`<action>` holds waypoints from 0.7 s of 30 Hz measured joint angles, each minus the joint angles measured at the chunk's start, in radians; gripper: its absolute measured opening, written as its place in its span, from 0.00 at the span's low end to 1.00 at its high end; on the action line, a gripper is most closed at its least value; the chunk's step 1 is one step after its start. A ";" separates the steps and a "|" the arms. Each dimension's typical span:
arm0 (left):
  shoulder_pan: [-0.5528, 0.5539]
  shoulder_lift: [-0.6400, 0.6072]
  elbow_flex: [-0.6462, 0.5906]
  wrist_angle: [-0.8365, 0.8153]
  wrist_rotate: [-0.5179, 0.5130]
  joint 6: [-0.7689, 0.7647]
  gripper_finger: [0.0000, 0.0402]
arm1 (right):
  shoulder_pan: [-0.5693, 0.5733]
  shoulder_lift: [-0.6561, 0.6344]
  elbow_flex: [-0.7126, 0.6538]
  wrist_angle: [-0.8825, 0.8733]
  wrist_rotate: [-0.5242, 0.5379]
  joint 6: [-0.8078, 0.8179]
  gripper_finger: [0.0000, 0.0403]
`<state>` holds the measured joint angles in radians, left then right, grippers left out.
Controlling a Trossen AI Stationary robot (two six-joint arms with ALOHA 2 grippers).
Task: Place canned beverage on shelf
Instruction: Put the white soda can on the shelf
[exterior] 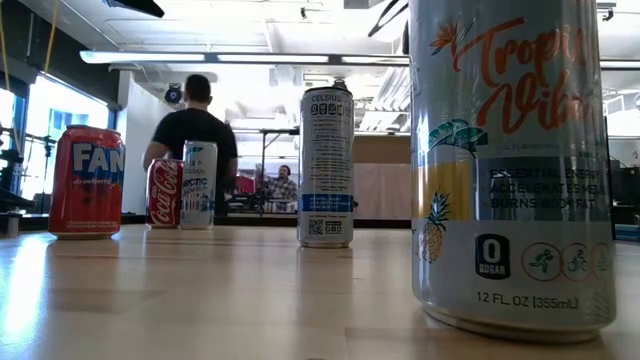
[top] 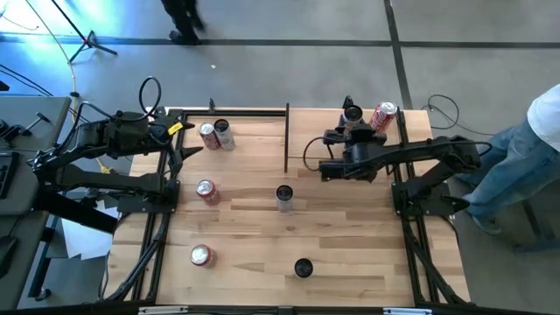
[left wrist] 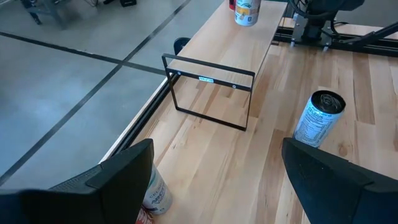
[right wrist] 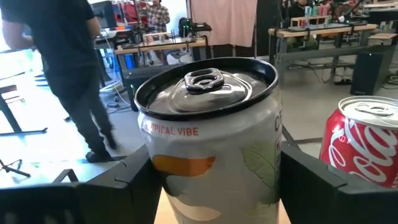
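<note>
Right gripper [right wrist: 214, 180]: at the table's far right corner, one dark finger against each side of the tropical can [right wrist: 208, 137], clenched on it.
Tropical can: upright, silver top with pull tab facing up; just beside a red cola can [right wrist: 364, 146] and at the shelf.
Shelf [top: 287, 140]: raised wooden board at the far right of the table [top: 350, 227], with a thin black frame at its left end; a red can [top: 208, 134] and a white can [top: 223, 131] upright side by side on the table's far left corner, well away from it.
Left gripper [left wrist: 217, 180]: over the table's left side far from the shelf, fingers spread wide, released, nothing between them.
Tall slim can [top: 284, 194]: upright mid-table, apart from both grippers.
Other cans: two red ones [top: 206, 191] [top: 202, 255] on the left half, a dark-topped one [top: 303, 267] near the front edge.
Person [top: 525, 157]: standing at the table's right side, behind the right arm.
</note>
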<state>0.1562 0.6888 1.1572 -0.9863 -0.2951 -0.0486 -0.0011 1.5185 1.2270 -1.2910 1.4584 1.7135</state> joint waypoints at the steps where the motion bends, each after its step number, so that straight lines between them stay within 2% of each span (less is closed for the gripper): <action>1: 0.000 0.000 0.000 0.000 0.000 0.000 0.83 | -0.004 0.000 0.000 0.008 -0.003 -0.013 0.61; 21: 0.000 0.000 0.000 0.000 0.000 0.000 0.83 | -0.073 0.047 0.000 0.107 -0.031 -0.021 0.61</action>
<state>0.1564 0.6891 1.1576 -0.9861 -0.2951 -0.0486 -0.0737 1.5654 1.2270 -1.1843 1.4276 1.6928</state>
